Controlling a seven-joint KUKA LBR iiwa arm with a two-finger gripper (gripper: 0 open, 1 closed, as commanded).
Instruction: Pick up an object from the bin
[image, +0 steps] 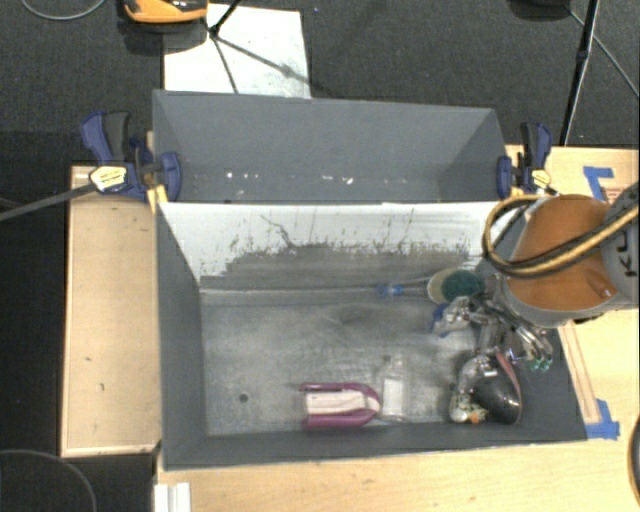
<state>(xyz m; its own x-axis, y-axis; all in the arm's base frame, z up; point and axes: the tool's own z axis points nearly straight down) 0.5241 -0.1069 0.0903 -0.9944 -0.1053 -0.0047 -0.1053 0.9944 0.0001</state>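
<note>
A KUKA arm (585, 265), wearing its orange cover (560, 250) and trailing dark looping cables (505, 262), is reaching into the grey metal bin (300, 240) from the right of the view. Its gripper (487, 358) is hanging low over the bin's floor near the lower right corner. Directly beneath it, a dark rounded object (497, 397), black with a reddish streak along its top, is lying on the floor close to the front wall. A small pale piece (462, 406) is sitting against the object's left side. The gripper's metal parts are appearing to meet the upper edge of the dark object, though it cannot be told whether they are touching it. Nor can it be told whether the gripper is spread or clenched, since its tip is merging with the dark shape below. To the left, well apart from the gripper, a clear small bottle (393, 392) is lying on the floor just beside a purple-and-white packet (340, 405), which is stretching flat along the front wall. Farther back, above the gripper in the view, a teal round piece (458, 286) is resting at the foot of the scuffed rear slope, with a thin blue stick (400, 291) pointing left from it along the crease where slope and floor are meeting.
</note>
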